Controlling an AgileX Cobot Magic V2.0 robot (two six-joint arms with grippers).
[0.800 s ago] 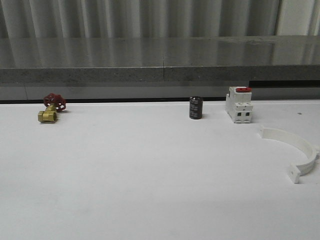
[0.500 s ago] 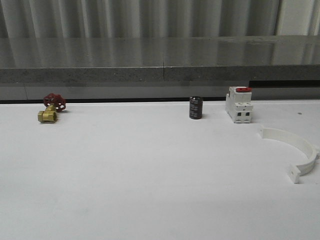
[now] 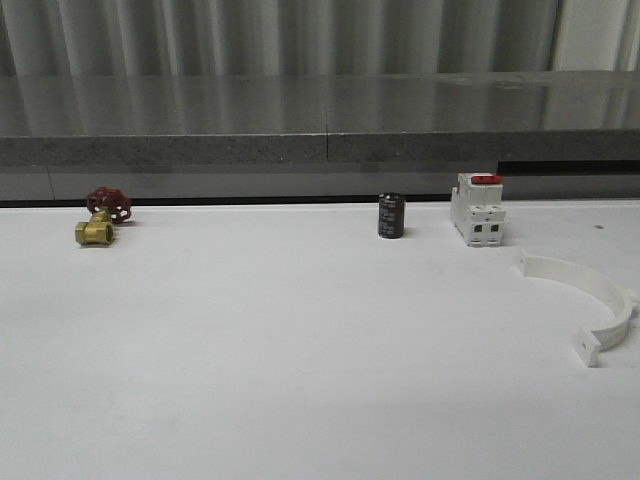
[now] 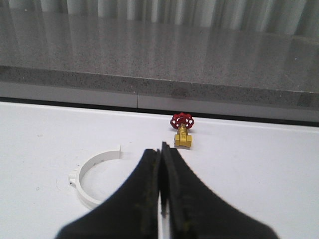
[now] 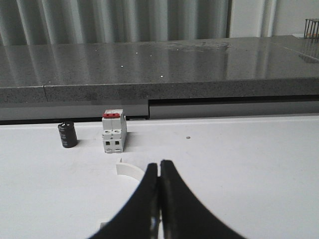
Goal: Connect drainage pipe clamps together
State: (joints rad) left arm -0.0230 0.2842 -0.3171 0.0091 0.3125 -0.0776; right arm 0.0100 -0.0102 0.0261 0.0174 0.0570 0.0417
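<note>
With both pincers pressed closed on nothing: left gripper, right gripper. One clamp half lying just right-front of breaker; other clamp half near brass valve. Black cylinder left of breaker.

Evenly and rather dimly lit from overhead, with a cool grey cast. Soft, short shadows only, close under the valve, the black cylinder and the breaker. Streaky reflections of the ribbed wall along the dark polished ledge. Slightly grainy throughout the front view. Blurred and near-black at close range: the left gripper and right gripper.
</note>
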